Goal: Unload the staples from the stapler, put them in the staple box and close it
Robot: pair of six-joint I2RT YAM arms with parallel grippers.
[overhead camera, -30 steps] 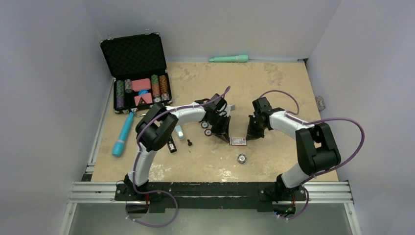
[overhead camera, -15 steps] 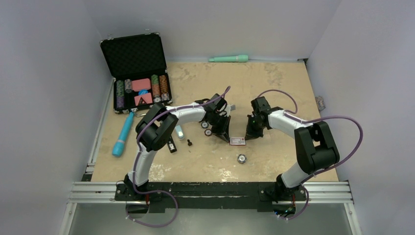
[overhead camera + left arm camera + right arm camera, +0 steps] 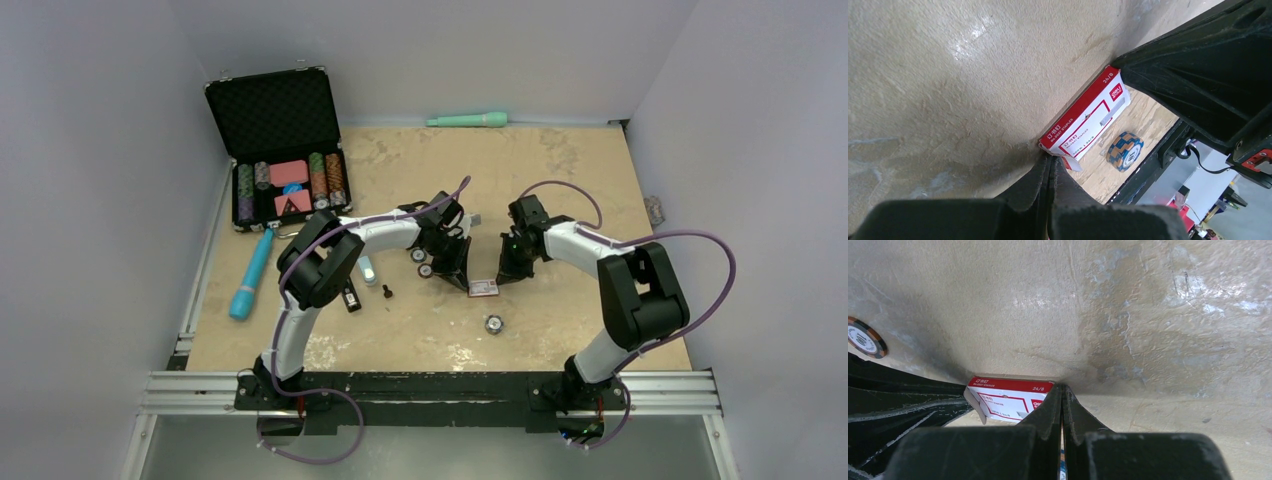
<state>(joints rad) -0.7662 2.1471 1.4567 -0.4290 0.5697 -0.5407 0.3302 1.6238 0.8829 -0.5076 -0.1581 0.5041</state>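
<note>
The table [image 3: 560, 170] is pale, scuffed plywood with blotchy worn patches. Near its middle lies a small flat cardboard staple box [image 3: 484, 288], red-edged with a white printed face, the flap at its left end hanging open. The left gripper [image 3: 467, 283] has its matte black fingers pressed together with nothing between them, and the joined tip touches that open flap. The right gripper [image 3: 500, 277] is likewise pressed flat and empty, its tip set against the box's right end. Just near of the box sits a round poker chip [image 3: 1125, 150] with a blue-and-tan striped edge, and two more chips [image 3: 421, 263] lie just left of the left gripper. The staples [image 3: 474, 219] seem to be the tiny silvery-grey sliver just right of the left wrist, far of the box and apart from it, though it is too small to be sure. At the far left an open black case [image 3: 272, 110] with a dimpled foam lid holds rows of chips and pink blocks. A smooth mint cylinder [image 3: 467, 120] lies along the far wall and a blue one [image 3: 251, 272] at the left edge. In each wrist view the fingers cover part of the box, and which item is the stapler cannot be made out.
</note>
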